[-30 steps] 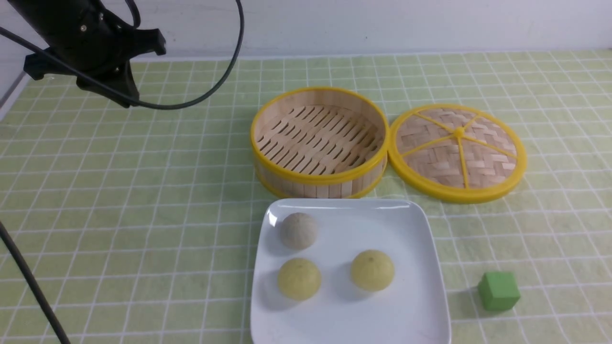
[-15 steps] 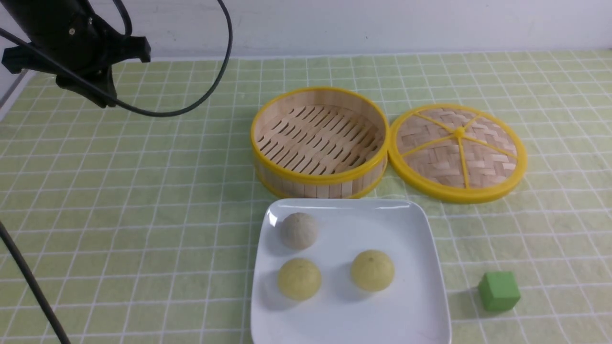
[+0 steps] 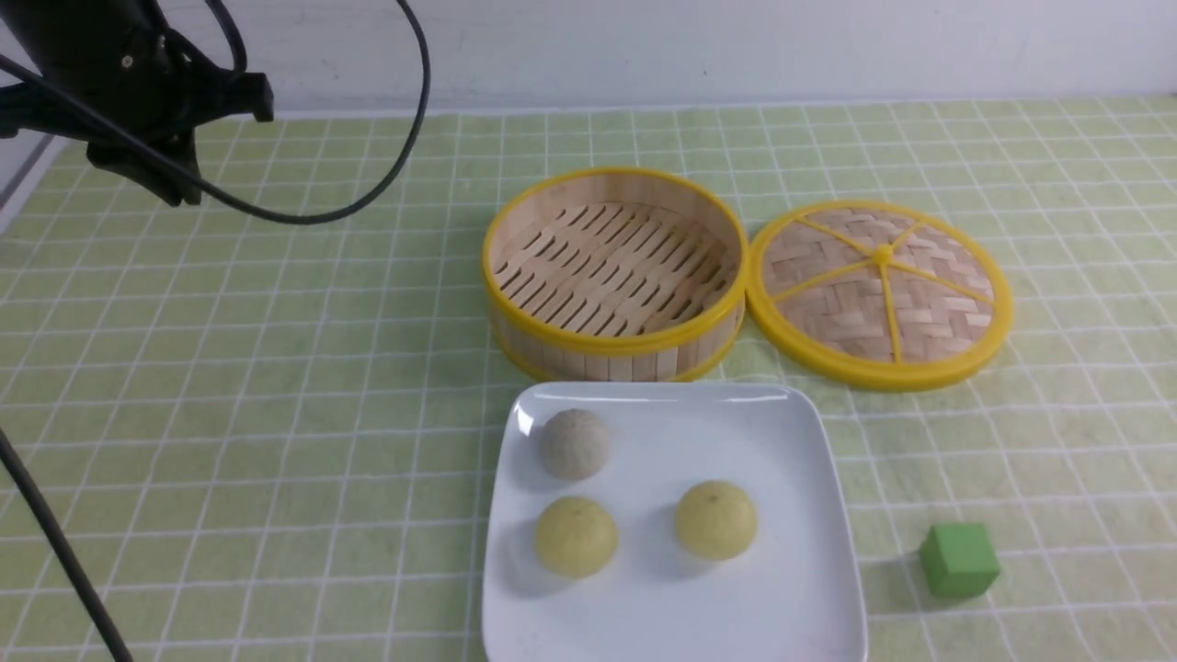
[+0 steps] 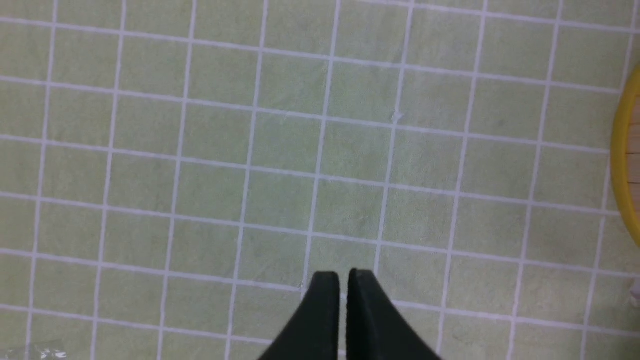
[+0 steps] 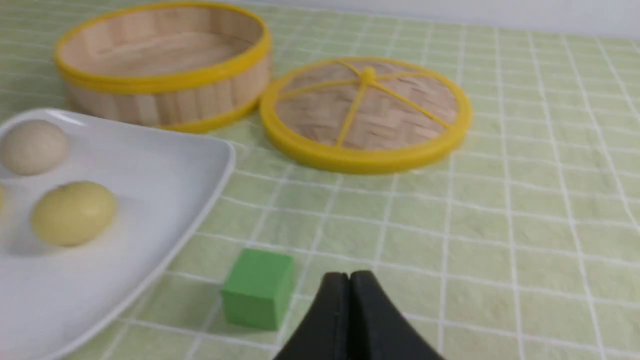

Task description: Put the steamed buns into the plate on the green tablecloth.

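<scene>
Three steamed buns lie in the white square plate (image 3: 800,478) on the green tablecloth (image 3: 276,368): a greyish-beige one (image 3: 574,443) and two pale yellow ones (image 3: 576,536) (image 3: 716,519). My left gripper (image 4: 344,280) is shut and empty, high over bare cloth at the far left; its arm (image 3: 129,83) shows in the front view. My right gripper (image 5: 348,280) is shut and empty, well above the cloth beside the green cube (image 5: 257,288). It is out of the front view. The right wrist view shows the plate (image 5: 165,210), the greyish bun (image 5: 33,146) and one yellow bun (image 5: 74,212).
The empty bamboo steamer (image 3: 614,271) stands just behind the plate, its woven lid (image 3: 881,292) flat to its right. The green cube (image 3: 958,559) sits right of the plate. A black cable (image 3: 55,542) crosses the near left corner. A wall runs along the far edge.
My left arm has moved further left toward the far left corner. The buns, plate, steamer, lid and cube have not moved.
</scene>
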Controlling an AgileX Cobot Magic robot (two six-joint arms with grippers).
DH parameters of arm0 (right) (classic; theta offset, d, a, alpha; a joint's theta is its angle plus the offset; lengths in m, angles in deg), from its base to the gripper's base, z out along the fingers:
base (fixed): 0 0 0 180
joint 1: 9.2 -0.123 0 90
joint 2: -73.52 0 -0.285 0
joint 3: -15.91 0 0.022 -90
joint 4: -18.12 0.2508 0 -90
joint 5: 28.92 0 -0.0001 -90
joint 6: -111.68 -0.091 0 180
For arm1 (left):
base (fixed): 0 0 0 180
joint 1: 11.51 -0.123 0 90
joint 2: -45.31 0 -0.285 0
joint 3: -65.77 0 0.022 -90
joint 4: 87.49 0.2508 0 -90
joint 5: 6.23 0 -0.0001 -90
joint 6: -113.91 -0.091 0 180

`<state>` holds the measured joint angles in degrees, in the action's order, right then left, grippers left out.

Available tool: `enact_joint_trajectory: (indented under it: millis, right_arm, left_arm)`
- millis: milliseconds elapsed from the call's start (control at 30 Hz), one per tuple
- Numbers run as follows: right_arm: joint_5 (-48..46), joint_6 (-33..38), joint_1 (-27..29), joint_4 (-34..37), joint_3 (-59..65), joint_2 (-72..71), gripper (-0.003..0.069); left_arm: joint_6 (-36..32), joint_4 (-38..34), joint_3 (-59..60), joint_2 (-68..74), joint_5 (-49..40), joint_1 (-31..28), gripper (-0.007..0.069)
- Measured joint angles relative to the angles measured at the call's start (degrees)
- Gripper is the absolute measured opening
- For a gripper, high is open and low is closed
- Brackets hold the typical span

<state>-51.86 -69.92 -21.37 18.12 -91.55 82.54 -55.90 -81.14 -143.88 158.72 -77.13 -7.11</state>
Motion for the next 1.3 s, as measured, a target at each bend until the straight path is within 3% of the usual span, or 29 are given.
enact_joint_trajectory:
  millis: [200,400,533,700,900,1100,1300]
  right_arm:
    - [0.1,0.0,6.0,0.0,5.7,-1.9,0.0009]
    - [0.0,0.0,6.4,-0.4,5.7,-1.9,0.0013]
    - [0.0,0.0,6.4,-0.4,5.7,-1.9,0.0013]
    - [0.0,0.1,6.4,-0.4,5.7,-1.9,0.0018]
    - [0.0,0.1,6.4,-0.4,5.7,-1.9,0.0027]
    - [0.0,0.2,6.4,-0.4,5.7,-1.9,0.0036]
    - [0.0,0.2,6.4,-0.4,5.7,-1.9,0.0045]
  left_arm:
    - [-2.7,-1.8,2.2,-7.9,0.0,0.0,0.0002]
    - [-5.8,-1.9,9.3,-18.8,0.0,0.0,0.0002]
    - [-5.3,-2.8,19.9,-30.1,0.0,0.0,0.0002]
    - [-5.6,-9.1,37.7,-44.8,0.3,0.0,0.0004]
    - [-9.5,-18.1,64.1,-68.2,14.8,0.0,0.0005]
    - [-8.8,-20.1,77.5,-85.8,34.1,0.0,0.0011]
    - [-8.6,-20.2,84.2,-94.5,43.7,0.0,0.0015]
